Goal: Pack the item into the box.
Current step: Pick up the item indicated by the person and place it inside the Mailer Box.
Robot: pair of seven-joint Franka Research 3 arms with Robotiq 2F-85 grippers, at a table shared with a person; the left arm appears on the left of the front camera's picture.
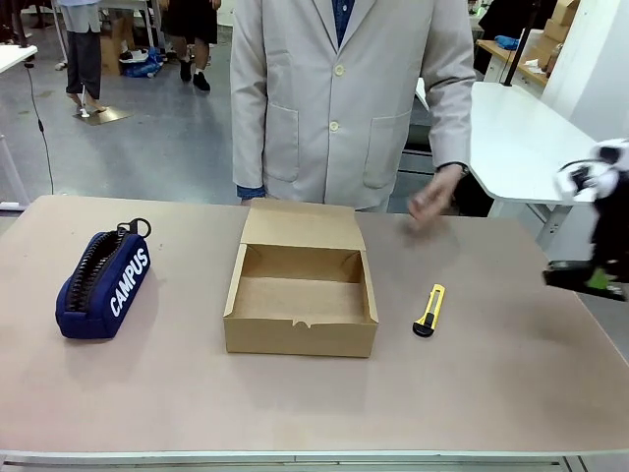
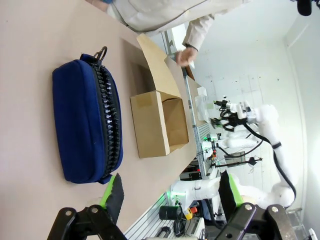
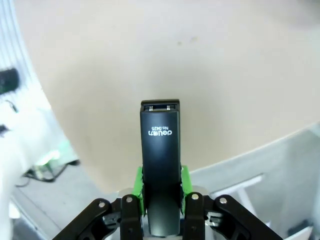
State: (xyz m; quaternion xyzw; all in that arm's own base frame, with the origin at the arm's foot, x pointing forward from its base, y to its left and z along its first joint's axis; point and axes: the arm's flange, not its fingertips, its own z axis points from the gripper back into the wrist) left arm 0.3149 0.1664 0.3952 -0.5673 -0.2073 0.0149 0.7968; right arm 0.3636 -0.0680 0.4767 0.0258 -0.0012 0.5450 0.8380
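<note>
While the box (image 1: 300, 339) sits open on the desk (image 1: 491, 383) in front view, the right gripper (image 1: 590, 277) hangs at the right edge. Left wrist view: left gripper (image 2: 170, 192) spread wide near the pouch (image 2: 87, 122). Right wrist view: right gripper clamps the item (image 3: 161, 150).

Robotics lab: a person in a pale lab coat (image 1: 334, 98) is standing behind a beige bench (image 1: 491, 383), a white robot arm (image 2: 268, 117) is standing beside it, and white tables (image 1: 521, 138) are standing on a grey floor (image 1: 147, 138).
</note>
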